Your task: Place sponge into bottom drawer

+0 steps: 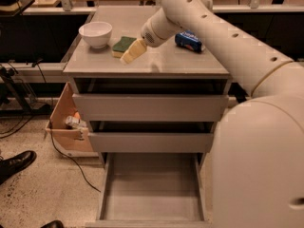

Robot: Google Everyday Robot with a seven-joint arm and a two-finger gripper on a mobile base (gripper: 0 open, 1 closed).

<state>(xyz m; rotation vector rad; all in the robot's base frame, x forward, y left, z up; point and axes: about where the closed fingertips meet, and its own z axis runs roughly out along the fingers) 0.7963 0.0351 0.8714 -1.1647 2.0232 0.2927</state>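
The sponge (122, 44), dark green on top with a yellow edge, lies on the grey cabinet top (180, 61) between the white bowl and the arm. My gripper (129, 54), with pale yellowish fingers, hangs just right of and in front of the sponge, close above the cabinet top, tips pointing down-left. It holds nothing that I can see. The bottom drawer (151, 189) is pulled out, a wide shallow grey tray with a plain inside.
A white bowl (95, 34) stands at the top's left. A blue soda can (189, 41) lies on its side at the right. Two upper drawers (149, 107) are shut. A cardboard box (69, 122) sits left of the cabinet; a shoe (15, 163) is on the floor.
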